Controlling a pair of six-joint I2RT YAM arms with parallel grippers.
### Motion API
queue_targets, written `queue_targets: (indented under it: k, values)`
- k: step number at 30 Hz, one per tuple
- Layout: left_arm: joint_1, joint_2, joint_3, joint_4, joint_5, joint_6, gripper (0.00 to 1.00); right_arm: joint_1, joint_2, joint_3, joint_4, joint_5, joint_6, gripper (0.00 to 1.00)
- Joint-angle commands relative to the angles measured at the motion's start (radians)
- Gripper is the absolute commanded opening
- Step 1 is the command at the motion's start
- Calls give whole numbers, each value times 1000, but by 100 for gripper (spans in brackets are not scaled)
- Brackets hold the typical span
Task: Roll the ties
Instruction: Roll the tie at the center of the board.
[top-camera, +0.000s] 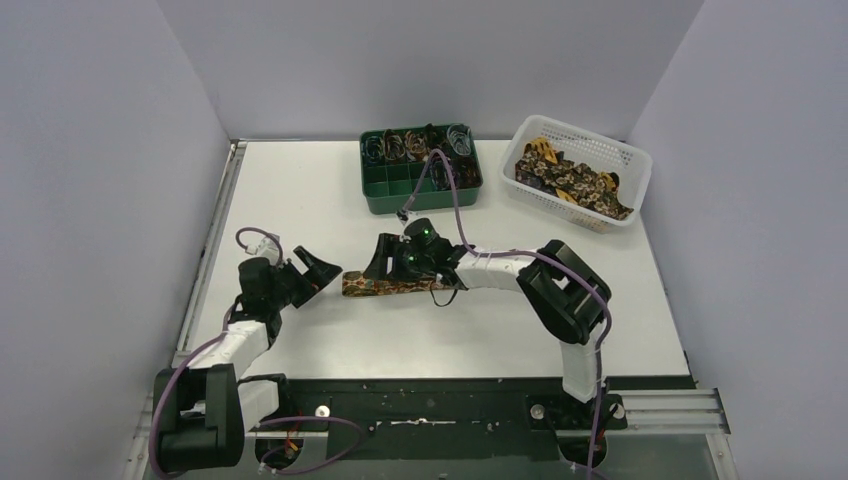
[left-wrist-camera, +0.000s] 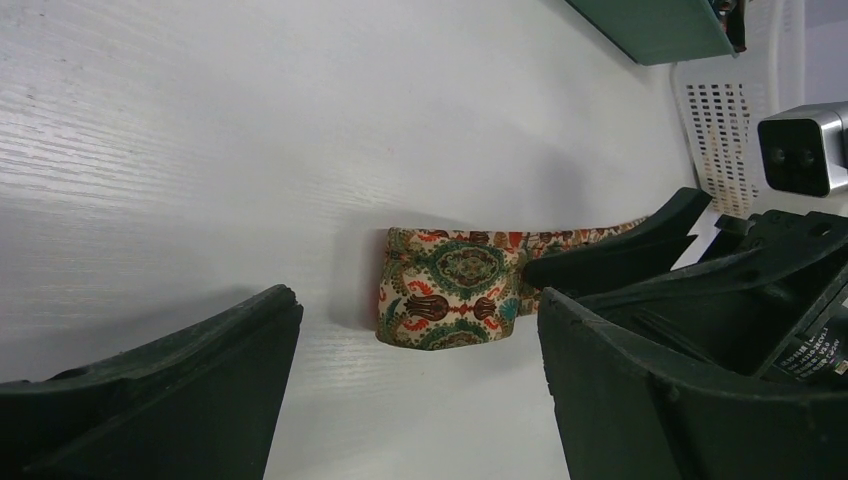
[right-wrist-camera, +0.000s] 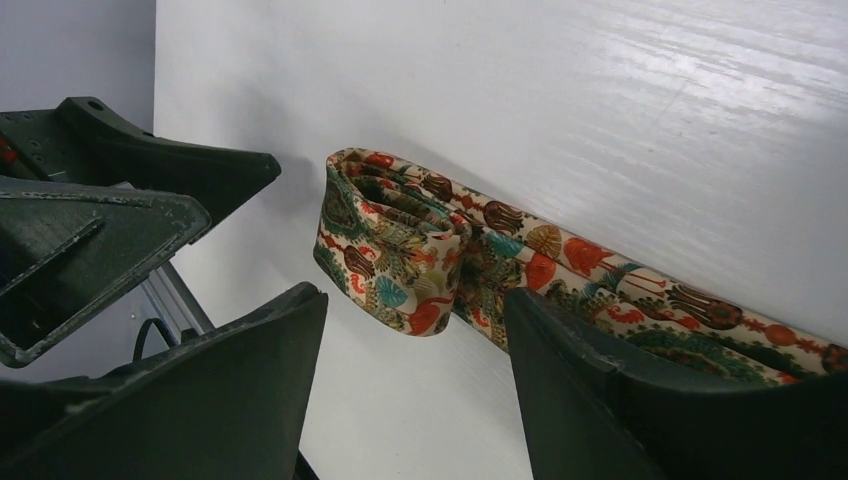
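1. Worktop (top-camera: 330, 200): white and matt, with a fine linear grain visible in both wrist views. A black strip (top-camera: 450, 395) runs along its near edge where the arm bases are bolted, with a metal rail (top-camera: 660, 405) at the right end.
2. Enclosure: plain pale grey-lilac walls (top-camera: 100, 150) close off the left, rear and right sides.
3. Rear of worktop: a green compartment tray (top-camera: 420, 198) at centre holds coiled ties (top-camera: 405, 145). A white perforated basket (top-camera: 600, 137) to its right holds loose ties (top-camera: 570, 180).
4. Necktie (top-camera: 365, 284): lies flat at mid-worktop between the two arms. It carries a floral print, and its left end is turned over into a short, partly formed roll.
5. Left fingers (left-wrist-camera: 150, 390): spread apart and holding nothing. They point at the rolled end, just beside it.
6. Right fingers (right-wrist-camera: 200, 400): apart and not clamped. They sit low over the necktie with the rolled end in the gap, and one finger lies across the flat strip.
7. Markings: a small white label (left-wrist-camera: 812, 355) on the right arm's finger housing has print too small to read. No other writing can be read.
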Motion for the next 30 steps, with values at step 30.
queue_targets:
  k: [30]
  values:
    - [-78, 162, -11, 250, 33, 16, 77, 18, 116, 145, -158, 65, -86, 49]
